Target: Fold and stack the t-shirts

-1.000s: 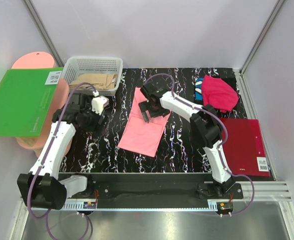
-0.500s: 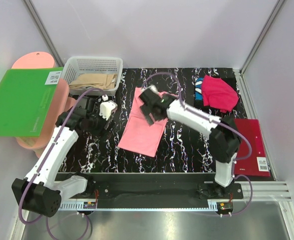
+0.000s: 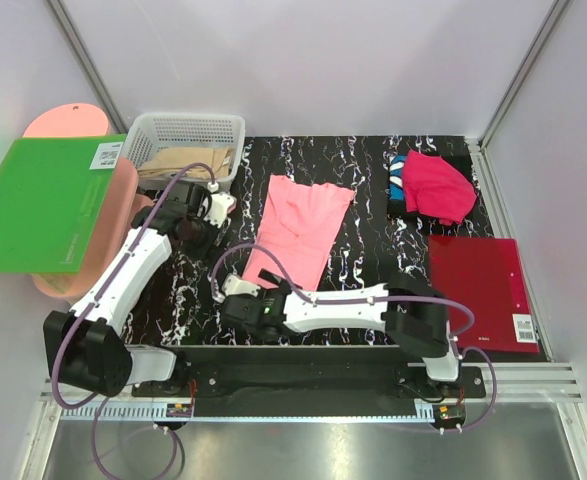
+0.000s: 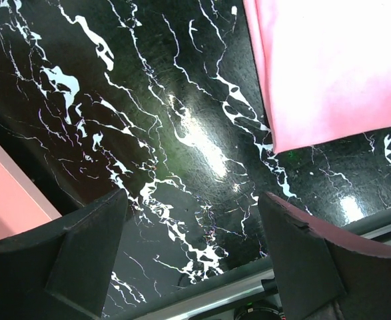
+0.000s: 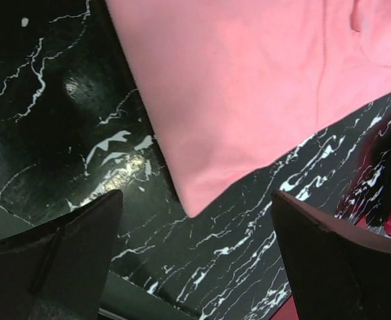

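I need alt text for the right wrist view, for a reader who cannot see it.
A salmon-pink t-shirt lies flat on the black marbled table, one corner pointing toward the camera. The right end effector is open and empty, its two dark fingers framing that corner.

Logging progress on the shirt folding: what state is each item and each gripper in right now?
salmon-pink t-shirt: flat, spread out, not stacked.
magenta t-shirt: folded, stacked.
blue t-shirt: folded, stacked, mostly covered by the magenta t-shirt.
left gripper: open, empty.
right gripper: open, empty.
basket: holds beige cloth.
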Robot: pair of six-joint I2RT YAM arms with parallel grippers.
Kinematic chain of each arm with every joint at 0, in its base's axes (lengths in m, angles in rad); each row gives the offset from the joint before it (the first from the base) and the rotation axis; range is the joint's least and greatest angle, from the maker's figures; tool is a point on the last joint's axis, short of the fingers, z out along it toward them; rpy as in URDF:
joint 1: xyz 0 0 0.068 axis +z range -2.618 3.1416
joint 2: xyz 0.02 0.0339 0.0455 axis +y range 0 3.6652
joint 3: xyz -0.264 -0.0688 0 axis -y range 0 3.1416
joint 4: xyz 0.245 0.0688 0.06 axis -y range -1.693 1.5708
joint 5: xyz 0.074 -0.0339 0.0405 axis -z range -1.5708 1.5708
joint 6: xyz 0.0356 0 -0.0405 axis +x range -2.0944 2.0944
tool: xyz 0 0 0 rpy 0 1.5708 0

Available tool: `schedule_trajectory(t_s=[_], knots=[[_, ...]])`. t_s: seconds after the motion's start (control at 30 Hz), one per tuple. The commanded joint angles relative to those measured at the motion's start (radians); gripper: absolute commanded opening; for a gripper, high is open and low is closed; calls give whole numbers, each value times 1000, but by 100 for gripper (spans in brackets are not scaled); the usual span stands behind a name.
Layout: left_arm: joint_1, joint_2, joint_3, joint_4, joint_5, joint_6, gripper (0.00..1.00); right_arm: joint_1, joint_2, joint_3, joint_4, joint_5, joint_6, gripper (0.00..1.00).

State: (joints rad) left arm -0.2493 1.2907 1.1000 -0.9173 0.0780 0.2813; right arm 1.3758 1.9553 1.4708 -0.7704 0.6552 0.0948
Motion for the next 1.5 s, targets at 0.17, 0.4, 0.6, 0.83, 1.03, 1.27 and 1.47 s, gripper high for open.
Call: schedule_trajectory(t_s=[0.17,0.4,0.6,0.83,1.03,1.27,1.47], knots=[[18,-31,46,38,-44,-4,85,32,134,72,51,15,68,100],[53,-14,95,35,-27,-5,85,32,203,72,123,53,80,97],[99,-11,106,29,-7,10,85,-7,238,42,180,34,79,81],[134,-19,109,28,3,27,85,-73,267,-23,224,-12,89,67],[134,-24,124,18,16,24,85,-104,281,-72,238,-49,106,49],[134,-36,132,9,12,24,85,-104,240,-64,220,-118,131,7],[134,-44,132,6,19,25,85,-32,200,46,35,-178,155,0]])
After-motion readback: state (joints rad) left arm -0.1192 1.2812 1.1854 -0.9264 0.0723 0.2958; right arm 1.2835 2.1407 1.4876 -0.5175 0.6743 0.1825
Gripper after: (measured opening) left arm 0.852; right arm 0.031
